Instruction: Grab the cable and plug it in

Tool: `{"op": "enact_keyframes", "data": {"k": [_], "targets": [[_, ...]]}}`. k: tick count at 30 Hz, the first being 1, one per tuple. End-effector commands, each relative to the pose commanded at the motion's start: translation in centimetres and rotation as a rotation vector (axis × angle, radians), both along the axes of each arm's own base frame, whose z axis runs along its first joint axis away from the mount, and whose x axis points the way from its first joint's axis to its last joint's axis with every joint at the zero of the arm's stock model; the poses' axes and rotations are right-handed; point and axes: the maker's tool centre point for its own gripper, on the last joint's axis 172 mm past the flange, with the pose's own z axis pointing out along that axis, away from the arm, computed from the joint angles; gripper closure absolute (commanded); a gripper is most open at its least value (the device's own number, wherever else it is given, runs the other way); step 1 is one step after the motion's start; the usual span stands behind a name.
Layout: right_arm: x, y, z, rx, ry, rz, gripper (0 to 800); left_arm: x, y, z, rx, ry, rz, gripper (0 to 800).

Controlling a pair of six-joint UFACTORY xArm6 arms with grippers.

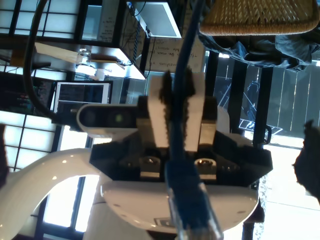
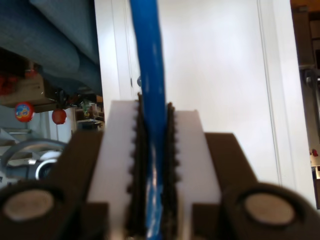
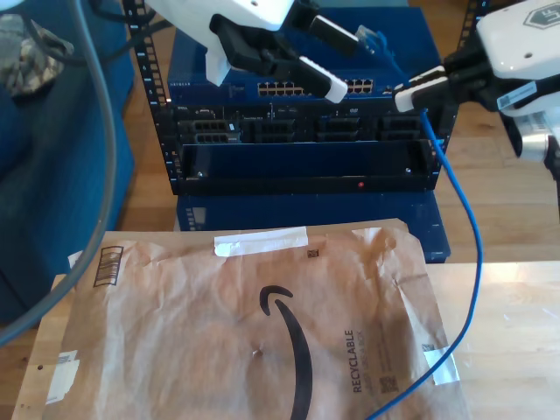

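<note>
Jaws of my second gripper [image 2: 155,107] clamped on the cable [image 2: 150,60], which runs straight between the toothed pads. The first wrist view faces this same gripper, with the plug [image 1: 192,210] blurred in the foreground on a short free stub. In the exterior view the plug [image 3: 371,37] stands in the air above the rack [image 3: 219,131], beside my first gripper [image 3: 348,61], whose jaws appear apart and hold nothing. Below the clamp, the cable hangs down to the bench [image 3: 516,315] and crosses the envelope [image 3: 262,324] near the bench's front edge.

Risks, as I judge them:
- The free stub may bend, so the plug meets a port [image 3: 289,87] askew and jams.
- The slack may snag on the envelope and drag the plug off line.
- My first gripper, closing, may knock the plug aside.
</note>
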Motion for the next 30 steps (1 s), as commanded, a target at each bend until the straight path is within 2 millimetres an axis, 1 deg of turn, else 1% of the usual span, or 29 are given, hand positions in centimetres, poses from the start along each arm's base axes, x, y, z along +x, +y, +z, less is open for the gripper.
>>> {"op": "enact_keyframes", "data": {"k": [2,8,20,21,25,30], "targets": [[0.2,0.1,-0.1,-0.005,-0.004,-0.006,791,0.0,0.0,0.0,0.000,0.000,0.000,20],[0.1,0.3,-2.4,0.004,0.044,-0.006,791,0.0,0.0,0.1,0.000,-0.002,0.000,21],[-0.2,1.0,-2.4,0.001,0.044,0.010,790,0.0,-0.1,0.0,0.000,-0.001,0.001,22],[-0.2,1.0,-2.4,0.001,0.044,0.010,790,0.0,-0.1,0.0,0.000,-0.001,0.001,29],[0.1,0.9,-2.4,-0.002,0.037,-0.001,790,0.0,0.0,0.0,0.001,-0.001,0.000,121],[0.3,0.9,-2.3,-0.003,0.033,-0.006,790,0.0,0.0,-0.1,0.001,-0.001,-0.001,211]]}}
